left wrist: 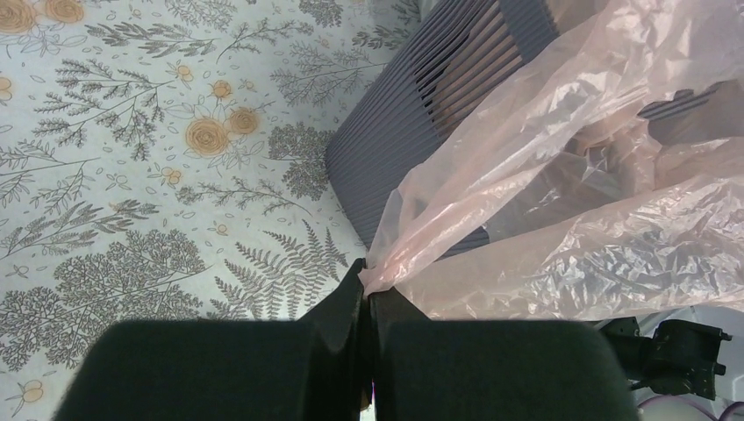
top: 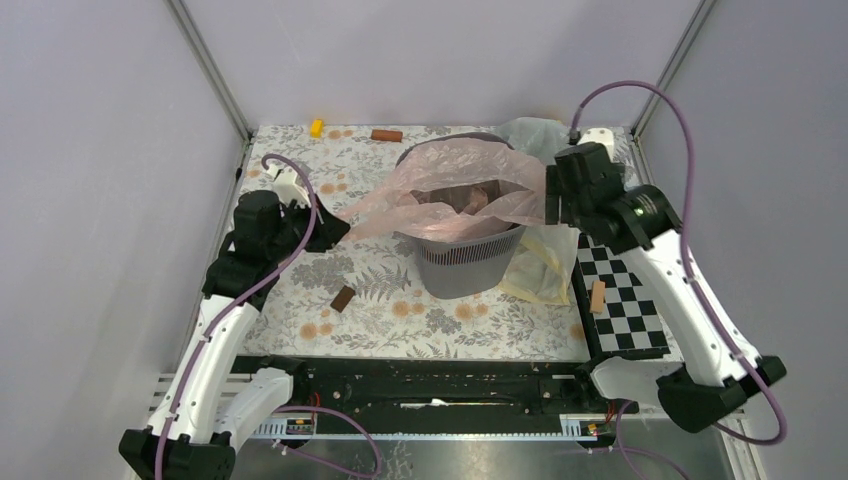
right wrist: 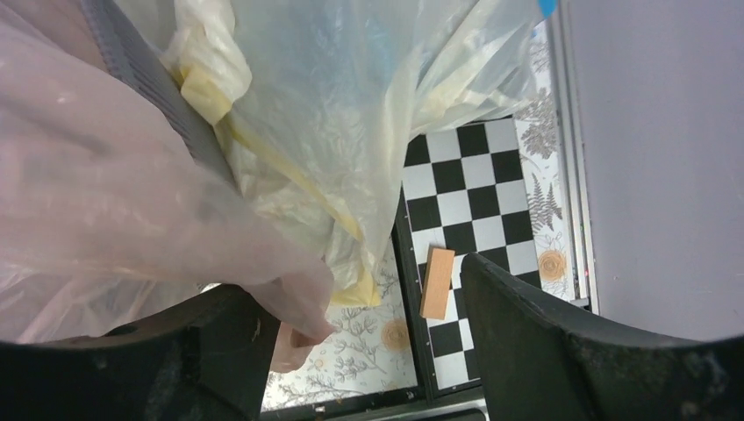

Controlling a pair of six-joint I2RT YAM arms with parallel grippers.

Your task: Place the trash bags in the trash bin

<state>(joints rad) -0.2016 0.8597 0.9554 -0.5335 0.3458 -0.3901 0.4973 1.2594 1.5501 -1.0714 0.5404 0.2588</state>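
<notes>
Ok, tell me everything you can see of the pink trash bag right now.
The pink trash bag is thin, crinkly, translucent film. It is draped over the mouth of the trash bin and billows above the rim. One corner is stretched out to the left, pinched in the shut left tool. Its right edge lies over one finger of the open right tool, not clamped. The clear bag sits right beside it.
</notes>
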